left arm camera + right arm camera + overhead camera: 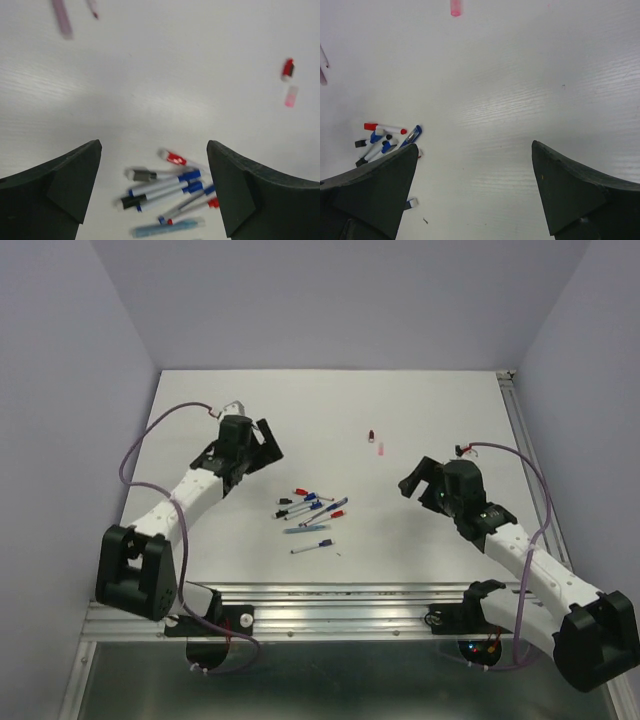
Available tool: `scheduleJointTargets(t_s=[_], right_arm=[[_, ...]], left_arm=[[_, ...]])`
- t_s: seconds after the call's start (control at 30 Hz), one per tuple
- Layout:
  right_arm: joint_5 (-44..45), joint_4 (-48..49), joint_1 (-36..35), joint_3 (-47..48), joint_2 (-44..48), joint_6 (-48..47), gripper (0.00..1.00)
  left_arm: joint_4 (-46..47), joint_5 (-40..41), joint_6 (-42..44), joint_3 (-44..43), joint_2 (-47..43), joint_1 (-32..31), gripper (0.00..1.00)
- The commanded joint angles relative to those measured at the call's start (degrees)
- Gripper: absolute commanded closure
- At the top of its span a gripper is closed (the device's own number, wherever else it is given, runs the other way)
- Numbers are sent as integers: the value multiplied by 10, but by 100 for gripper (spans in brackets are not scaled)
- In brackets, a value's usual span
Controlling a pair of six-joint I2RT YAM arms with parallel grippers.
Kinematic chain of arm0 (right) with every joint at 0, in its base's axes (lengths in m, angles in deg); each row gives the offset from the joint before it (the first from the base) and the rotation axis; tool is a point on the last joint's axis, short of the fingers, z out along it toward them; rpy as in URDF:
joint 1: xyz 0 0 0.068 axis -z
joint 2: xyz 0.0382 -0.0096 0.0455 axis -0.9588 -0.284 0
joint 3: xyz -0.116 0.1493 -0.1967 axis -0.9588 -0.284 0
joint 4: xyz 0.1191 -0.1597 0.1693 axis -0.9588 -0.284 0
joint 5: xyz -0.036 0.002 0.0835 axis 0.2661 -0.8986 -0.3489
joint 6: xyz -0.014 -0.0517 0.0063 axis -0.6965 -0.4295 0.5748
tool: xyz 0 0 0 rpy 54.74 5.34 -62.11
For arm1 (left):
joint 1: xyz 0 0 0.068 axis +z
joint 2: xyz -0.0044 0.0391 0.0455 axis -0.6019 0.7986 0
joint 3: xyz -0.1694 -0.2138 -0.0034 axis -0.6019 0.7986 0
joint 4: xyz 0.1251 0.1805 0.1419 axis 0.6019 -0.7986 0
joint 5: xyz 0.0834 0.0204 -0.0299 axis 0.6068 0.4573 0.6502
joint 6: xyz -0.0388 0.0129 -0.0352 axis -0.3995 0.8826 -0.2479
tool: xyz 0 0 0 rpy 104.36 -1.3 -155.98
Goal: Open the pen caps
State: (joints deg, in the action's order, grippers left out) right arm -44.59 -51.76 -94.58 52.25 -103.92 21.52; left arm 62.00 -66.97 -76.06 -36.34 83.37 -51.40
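Note:
Several slim pens [312, 510] lie in a loose pile at mid-table, with blue, red and black pen caps [190, 175] on their ends. One pen [312, 547] lies apart, nearer the arms. A loose red cap [371, 434] and a pale pink piece [380, 449] rest farther back; the cap [287, 69] also shows in the left wrist view. My left gripper [270, 445] hangs open and empty to the left of the pile, and the pile shows between its fingers [154, 147]. My right gripper [412, 475] is open and empty to the right of the pile, over bare table [474, 146].
A blurred pink slim thing [62, 20] and a thinner one [92, 9] show at the top left of the left wrist view. The table's metal rail [330, 605] runs along the near edge. Grey walls enclose the back and sides.

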Motion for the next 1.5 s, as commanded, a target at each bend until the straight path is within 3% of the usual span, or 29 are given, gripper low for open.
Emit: scheduleJointTargets(t_s=[0.0,0.17,0.27,0.4,0.8,1.2,1.47], right_arm=[[-7,1,0,-15,13,2,0],[-24,0,0,-16,11,-16,0],[-22,-7,1,-16,7,-17,0],[-34,-4,1,-20,-4,-16,0],[-34,-14,0,-17,-11,-20,0],[-34,-37,1,-3,-9,-40,0],[-35,-47,0,-2,-1,-45,0]], left_arm=[[22,3,-23,98,-107,-103,1],[18,-31,-64,195,-221,-224,1],[20,-53,-72,228,-245,-284,1],[20,-44,-68,252,-231,-317,1],[24,-6,-27,189,-102,-372,2],[0,22,-22,175,-51,-400,4],[-25,22,-22,162,-22,-433,13]])
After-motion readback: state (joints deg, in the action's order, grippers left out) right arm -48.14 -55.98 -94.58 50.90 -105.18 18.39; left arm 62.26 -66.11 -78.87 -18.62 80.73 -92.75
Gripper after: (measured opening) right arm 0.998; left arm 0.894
